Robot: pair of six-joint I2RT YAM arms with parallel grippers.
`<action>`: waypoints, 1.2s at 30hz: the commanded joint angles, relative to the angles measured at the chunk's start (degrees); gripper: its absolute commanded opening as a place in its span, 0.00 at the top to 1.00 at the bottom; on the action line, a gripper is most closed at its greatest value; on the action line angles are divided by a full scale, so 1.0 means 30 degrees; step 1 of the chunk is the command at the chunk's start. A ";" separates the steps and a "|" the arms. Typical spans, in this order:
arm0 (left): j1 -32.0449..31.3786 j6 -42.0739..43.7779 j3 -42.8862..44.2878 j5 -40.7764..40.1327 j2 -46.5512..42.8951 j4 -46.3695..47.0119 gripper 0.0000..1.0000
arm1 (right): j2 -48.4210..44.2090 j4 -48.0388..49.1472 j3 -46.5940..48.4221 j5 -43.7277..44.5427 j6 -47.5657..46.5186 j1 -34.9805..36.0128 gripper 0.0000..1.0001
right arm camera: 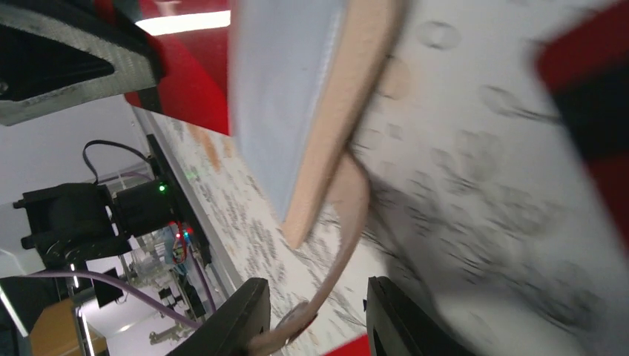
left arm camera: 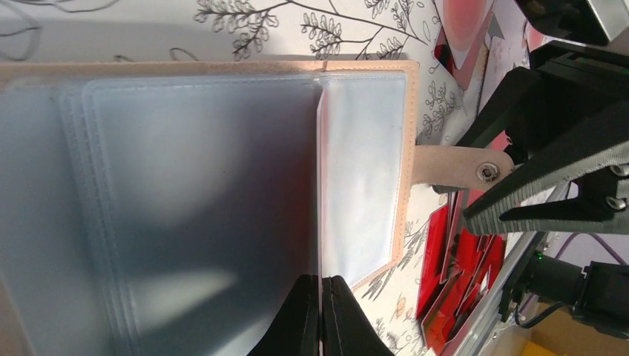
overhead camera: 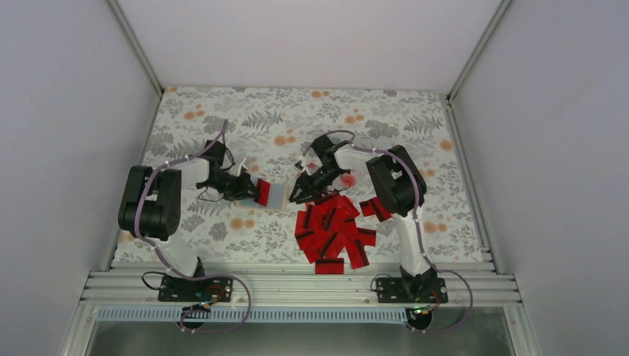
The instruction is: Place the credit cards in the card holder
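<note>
A pale cloth [overhead camera: 245,111] printed with grey ferns and orange flower spots covers the surface; plain white walls [overhead camera: 59,104] enclose it on three sides, with slim aluminium posts [overhead camera: 136,46] at the back corners; a ribbed aluminium rail [overhead camera: 297,285] runs along the near edge.

Red credit cards [overhead camera: 334,230] (black-striped), tan card holder [left arm camera: 410,148], floral cloth [overhead camera: 297,111]

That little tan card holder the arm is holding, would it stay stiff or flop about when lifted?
Probably part floppy: the card holder has thin clear sleeves fanning apart, and its snap strap curves limply downward. Likely light too, since the left jaws hold it up by one sleeve edge.
</note>
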 commanded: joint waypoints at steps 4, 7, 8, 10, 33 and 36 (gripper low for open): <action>-0.1251 -0.2671 0.0394 0.0608 0.1155 0.2468 0.98 | -0.1712 0.1282 -0.1696 0.0957 0.0421 -0.1408 0.66; -0.1933 -0.3891 0.0855 0.0432 0.1513 0.3039 0.98 | -0.2058 0.1587 -0.2001 0.1105 0.0616 -0.2024 0.67; -0.2166 -0.4313 0.1016 0.0322 0.1645 0.3231 0.98 | -0.2179 0.1643 -0.2027 0.1148 0.0694 -0.2219 0.67; -0.2573 -0.5407 0.1326 -0.0018 0.1908 0.3594 0.97 | -0.2415 0.1686 -0.2016 0.1229 0.0711 -0.2558 0.67; -0.3567 -0.4059 0.1925 0.0234 0.3358 0.3664 0.98 | -0.4437 0.4927 -0.6200 0.0005 0.2199 -0.2649 0.71; -0.3565 -0.4056 0.2074 0.0195 0.3581 0.3570 0.98 | -0.4737 0.5626 -0.6400 0.0027 0.2434 -0.2514 0.71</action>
